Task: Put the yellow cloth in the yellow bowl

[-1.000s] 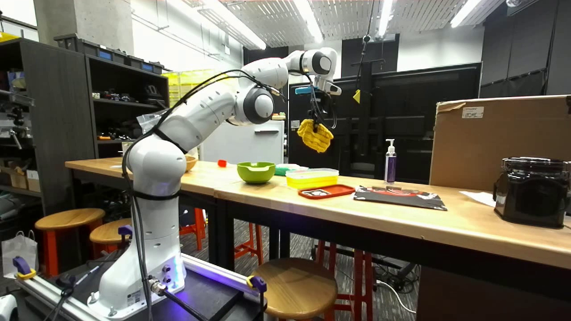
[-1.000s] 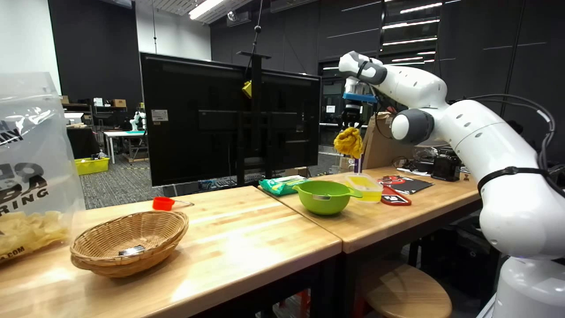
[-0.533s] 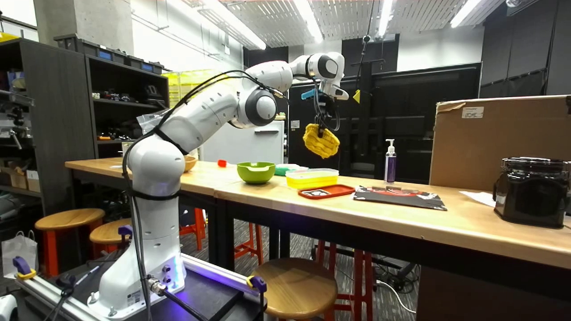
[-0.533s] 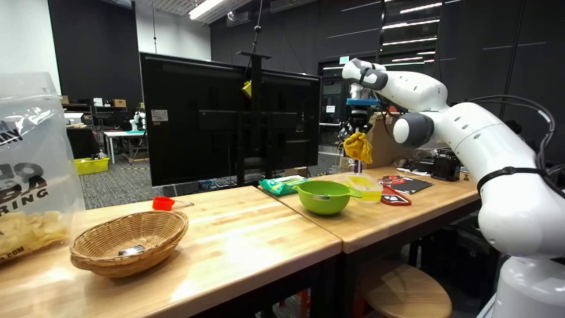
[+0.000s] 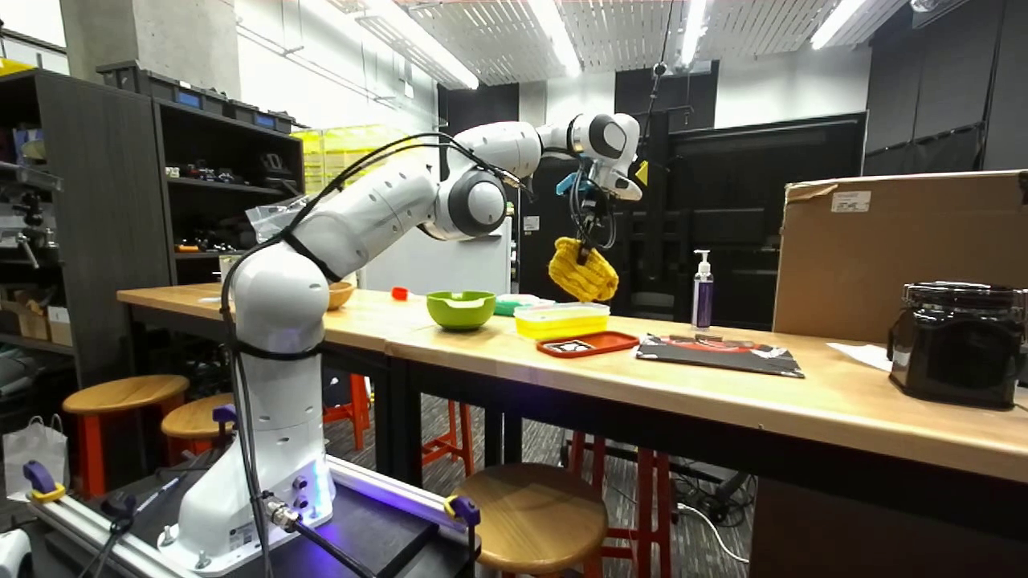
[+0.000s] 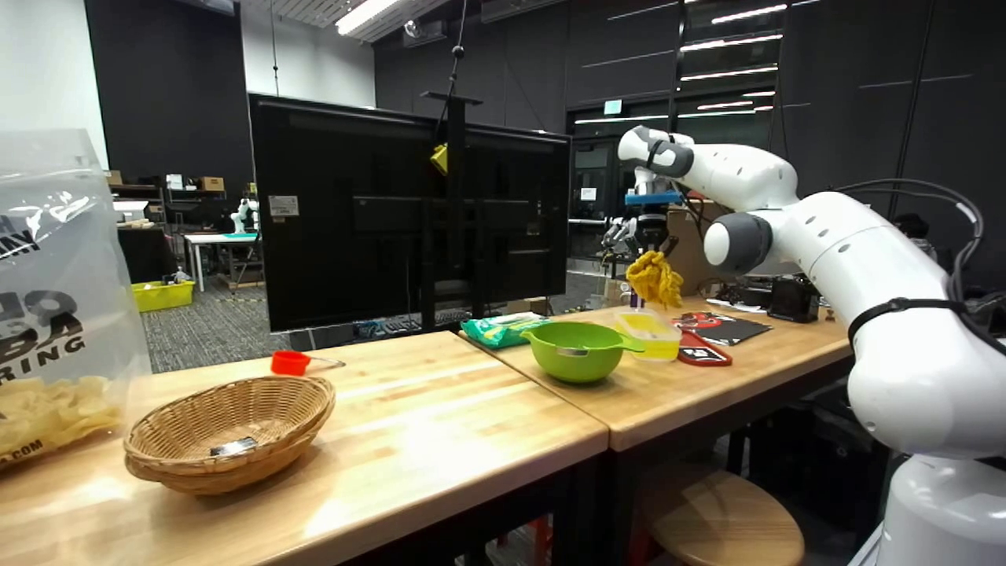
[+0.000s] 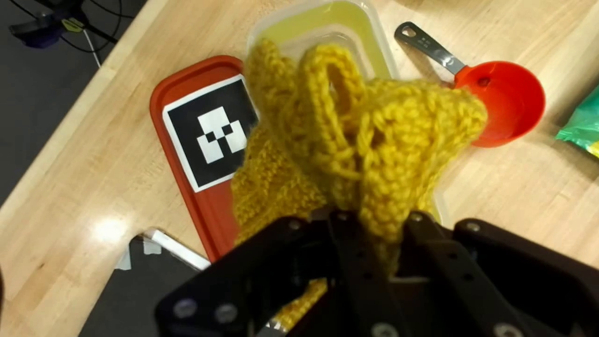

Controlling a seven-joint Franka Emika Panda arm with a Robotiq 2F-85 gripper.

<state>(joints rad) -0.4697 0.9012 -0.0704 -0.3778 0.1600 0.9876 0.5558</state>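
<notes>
Pinching the cloth point(image 7: 383, 159) in the gripper point(image 7: 380, 225). Mustard-yellow, thick and coarsely knitted; bunched into rounded folds around a narrow loop. Hanging in the air above the table point(image 5: 843, 389), near the yellow tub point(image 5: 562, 327), partly hiding it in the wrist view.

The arm point(image 5: 361, 225) is white, with grey joints point(image 6: 748, 242) and black cables point(image 5: 227, 305); its black claw point(image 7: 380, 217) shows round screws point(image 7: 185, 308).
</notes>
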